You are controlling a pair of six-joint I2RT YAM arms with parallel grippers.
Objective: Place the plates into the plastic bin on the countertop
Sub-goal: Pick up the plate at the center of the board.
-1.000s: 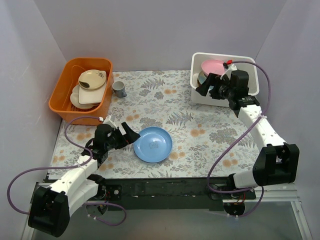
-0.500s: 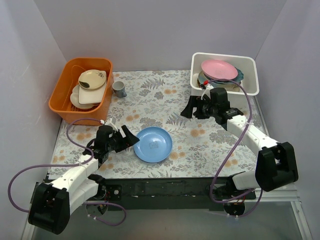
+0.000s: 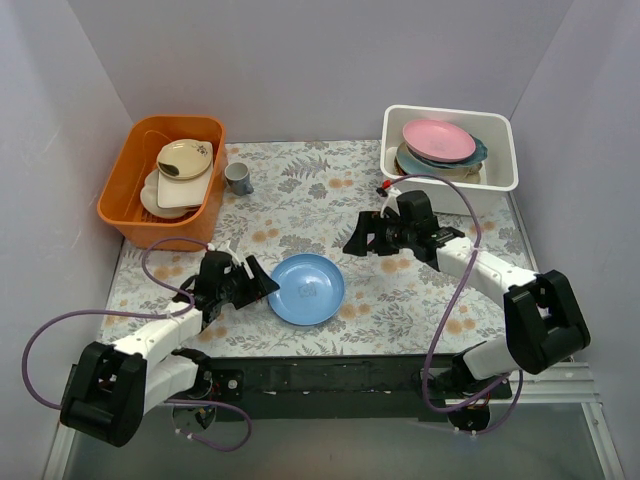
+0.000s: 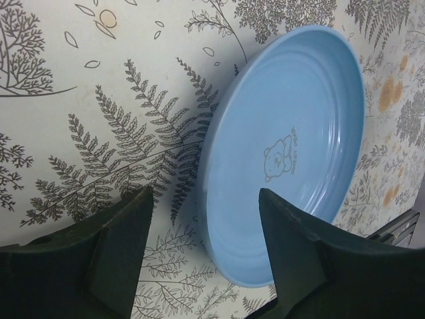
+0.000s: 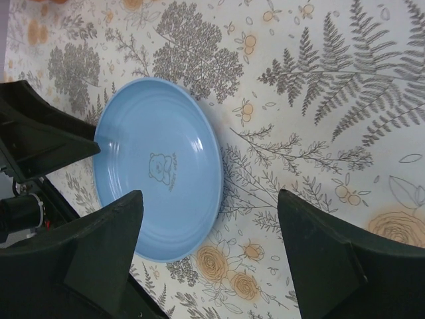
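Right gripper (image 3: 354, 242): relocated since a second ago from over the plastic bin (image 3: 450, 184) to mid-countertop (image 3: 300, 195). Its fingers are spread wide and hold nothing. It faces the light blue plate (image 3: 306, 290) from the far right, a gap apart.

Left gripper (image 3: 258, 279): low over the countertop, just beside the plate's left rim. In the left wrist view its fingers (image 4: 126, 246) stand wide apart and empty, with the rim just ahead of them; whether they touch it cannot be told.

Light blue plate: flat on the countertop, near its front edge, between the two grippers. It has a small bear mark at its centre.

Plastic bin: far right corner. It holds a stack with a pink plate (image 3: 438, 138) on top and a teal plate (image 3: 476, 152) showing beneath.

Orange tub (image 3: 128, 195): far left, holding beige dishes (image 3: 183, 160).

Grey cup (image 3: 238, 179): upright, just right of the tub.
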